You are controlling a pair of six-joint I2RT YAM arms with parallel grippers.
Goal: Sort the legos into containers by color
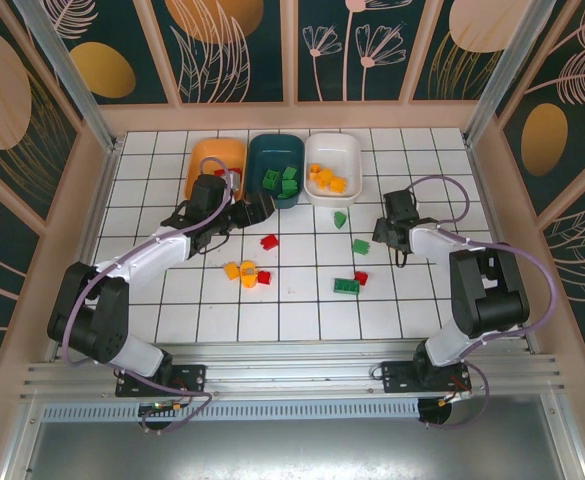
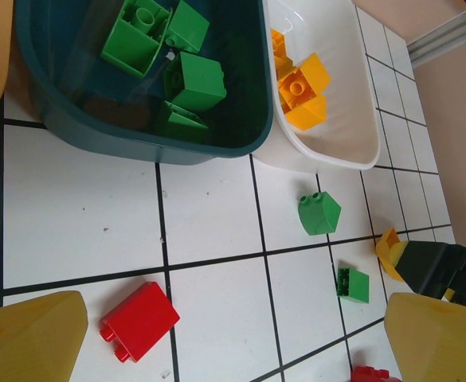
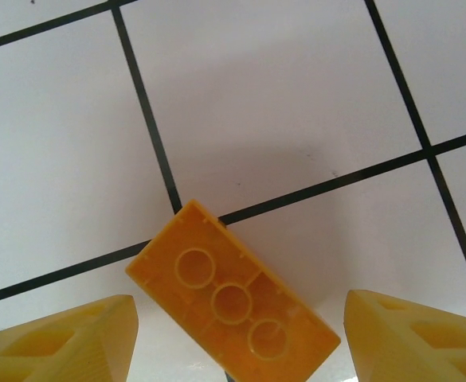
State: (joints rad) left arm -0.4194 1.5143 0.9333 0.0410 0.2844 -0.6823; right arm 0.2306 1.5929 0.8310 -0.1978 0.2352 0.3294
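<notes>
Overhead, the white tiled floor with its dark grout lines sits boxed in by dark teal wall panels painted with peach leaves. The left gripper is spread wide and empty, with a red brick just beside one fingertip, a green brick further ahead, and beyond both the teal tub of green pieces touching the white tub of orange-yellow ones. The right gripper is likewise parted, an orange brick lying underside-up on the tile between its fingers, not gripped.
</notes>
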